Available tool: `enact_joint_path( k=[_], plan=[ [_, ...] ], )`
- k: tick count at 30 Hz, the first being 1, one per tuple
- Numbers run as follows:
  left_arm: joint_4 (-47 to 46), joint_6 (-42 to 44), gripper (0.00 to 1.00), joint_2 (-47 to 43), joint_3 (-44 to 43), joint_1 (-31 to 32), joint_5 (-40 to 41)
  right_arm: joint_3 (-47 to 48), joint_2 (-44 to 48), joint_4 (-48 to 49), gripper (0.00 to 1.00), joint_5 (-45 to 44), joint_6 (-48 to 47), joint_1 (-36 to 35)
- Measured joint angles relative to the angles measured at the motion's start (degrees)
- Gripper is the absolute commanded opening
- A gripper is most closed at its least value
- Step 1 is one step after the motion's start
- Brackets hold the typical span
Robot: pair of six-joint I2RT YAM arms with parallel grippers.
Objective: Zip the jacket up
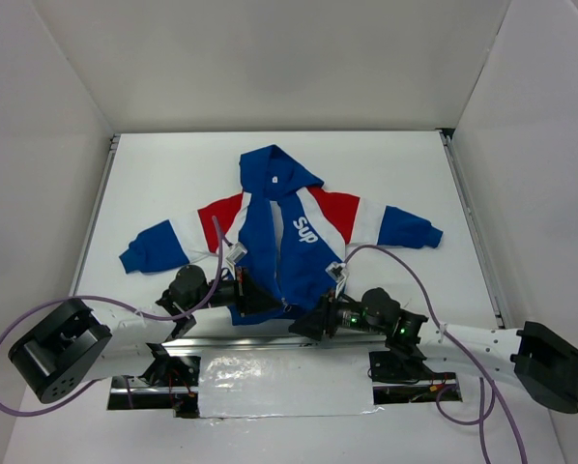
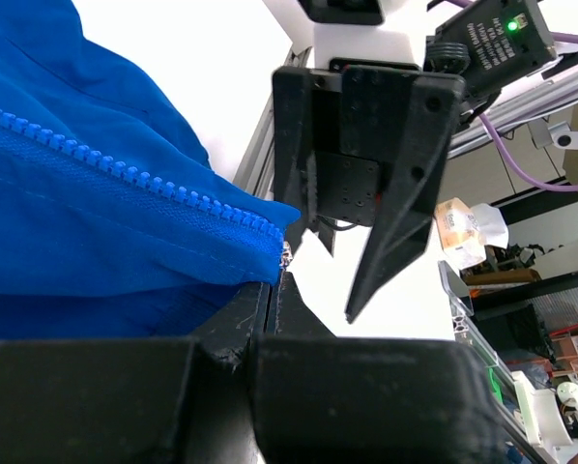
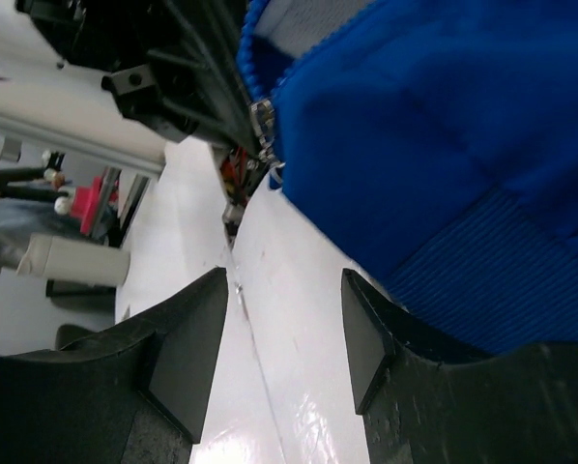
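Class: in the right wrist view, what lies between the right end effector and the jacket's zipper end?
Only bare white table lies between the open right end effector and the jacket, as the right wrist view shows.

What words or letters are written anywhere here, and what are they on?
"SUP": white letters on the chest of the small blue, red and white hooded fabric jacket.
Print on the crumpled tan wrapper behind, in the left wrist view: too blurred to read.

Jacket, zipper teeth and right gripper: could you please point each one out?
jacket (image 1: 274,176), top external view, on its blue hood.
zipper teeth (image 2: 125,171), left wrist view, midway along the row.
right gripper (image 3: 284,290), right wrist view, midway between its open fingertips.
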State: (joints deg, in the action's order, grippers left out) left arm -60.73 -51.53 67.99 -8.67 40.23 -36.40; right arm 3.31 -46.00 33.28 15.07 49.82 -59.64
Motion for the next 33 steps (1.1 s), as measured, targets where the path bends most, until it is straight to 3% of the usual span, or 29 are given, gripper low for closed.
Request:
enact_joint_path(
  k=[11,22,33],
  plan=[
    [-0.3,-0.3,0.00,0.0,0.0,0.0,-0.4,0.5,-9.1,8.0,0.57,-3.3,0.0,0.0],
    [-0.9,-0.5,0.00,1.0,0.0,0.0,-1.1,2.4,-12.1,13.5,0.56,-4.2,-0.1,0.0],
    [-0.8,-0.9,0.00,1.3,0.0,-0.1,-1.2,4.2,-12.3,12.8,0.44,-5.0,-1.3,0.0]
  ],
)
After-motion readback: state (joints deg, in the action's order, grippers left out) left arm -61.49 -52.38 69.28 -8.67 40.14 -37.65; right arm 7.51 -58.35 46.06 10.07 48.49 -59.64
